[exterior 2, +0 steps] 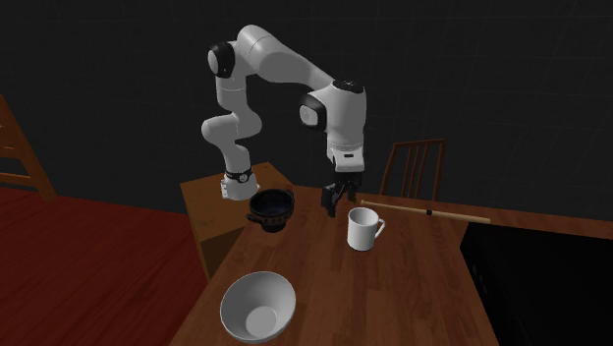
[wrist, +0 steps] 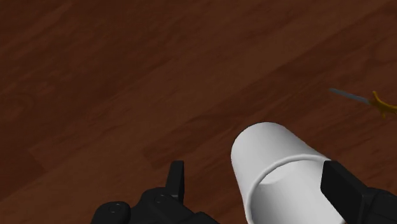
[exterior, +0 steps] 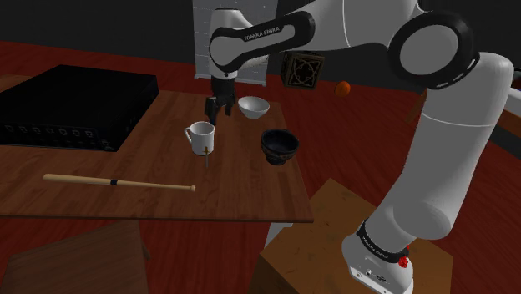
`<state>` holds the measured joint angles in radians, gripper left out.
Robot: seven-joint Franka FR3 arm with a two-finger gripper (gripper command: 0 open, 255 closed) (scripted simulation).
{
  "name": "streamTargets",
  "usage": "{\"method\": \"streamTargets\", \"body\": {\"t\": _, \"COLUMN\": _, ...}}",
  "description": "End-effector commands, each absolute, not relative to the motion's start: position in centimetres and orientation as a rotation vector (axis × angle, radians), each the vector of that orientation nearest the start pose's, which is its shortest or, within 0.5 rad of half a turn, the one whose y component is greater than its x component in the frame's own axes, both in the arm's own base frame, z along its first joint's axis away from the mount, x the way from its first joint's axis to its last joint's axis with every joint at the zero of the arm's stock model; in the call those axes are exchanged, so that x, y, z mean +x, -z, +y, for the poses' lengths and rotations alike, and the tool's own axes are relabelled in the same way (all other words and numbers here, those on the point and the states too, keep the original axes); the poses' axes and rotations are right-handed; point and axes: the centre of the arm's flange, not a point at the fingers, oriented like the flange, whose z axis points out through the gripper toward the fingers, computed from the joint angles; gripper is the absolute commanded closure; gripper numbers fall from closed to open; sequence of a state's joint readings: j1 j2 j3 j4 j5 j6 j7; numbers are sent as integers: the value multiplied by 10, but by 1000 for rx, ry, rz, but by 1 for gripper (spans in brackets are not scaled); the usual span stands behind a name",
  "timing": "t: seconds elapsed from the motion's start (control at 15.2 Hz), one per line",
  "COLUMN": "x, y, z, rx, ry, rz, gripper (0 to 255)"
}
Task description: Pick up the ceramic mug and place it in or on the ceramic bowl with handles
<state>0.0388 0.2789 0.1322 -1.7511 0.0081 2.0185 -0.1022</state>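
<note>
Overhead, claw hung wide open above white mug | fingers spread to straddle its rim | dark handled bowl stood nearby on table.

Wood table, dk red plank floor, wood chair behind, black area beyond, dim light

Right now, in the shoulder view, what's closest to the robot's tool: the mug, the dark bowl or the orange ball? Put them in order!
1. Mug: right by the tool, just toward the view's lower left.
2. Dark bowl: on the table, toward the view's right of the tool.
3. Orange ball: off the table, farthest toward the view's right.
</note>
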Motion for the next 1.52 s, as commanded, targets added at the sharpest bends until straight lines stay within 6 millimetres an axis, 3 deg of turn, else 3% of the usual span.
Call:
{"method": "streamTargets", "body": {"t": 0.0, "x": 646, "y": -400, "z": 111, "rx": -3060, "ry": -15, "rz": -413, "gripper": 0}}
{"method": "streamTargets", "body": {"t": 0.2, "x": 672, "y": -388, "z": 120, "rx": -3048, "ry": -12, "rz": -418, "gripper": 0}}
{"method": "streamTargets", "body": {"t": 0.66, "x": 671, "y": -348, "z": 122, "rx": -3048, "ry": -12, "rz": -418, "gripper": 0}}
{"method": "streamTargets", "body": {"t": 1.19, "x": 671, "y": -348, "z": 122, "rx": -3048, "ry": -13, "rz": -418, "gripper": 0}}
{"method": "streamTargets", "body": {"t": 1.25, "x": 671, "y": -348, "z": 122, "rx": -3048, "ry": -13, "rz": -418, "gripper": 255}}
{"method": "streamTargets", "body": {"t": 1.45, "x": 671, "y": -348, "z": 122, "rx": -3048, "ry": -13, "rz": -418, "gripper": 255}}
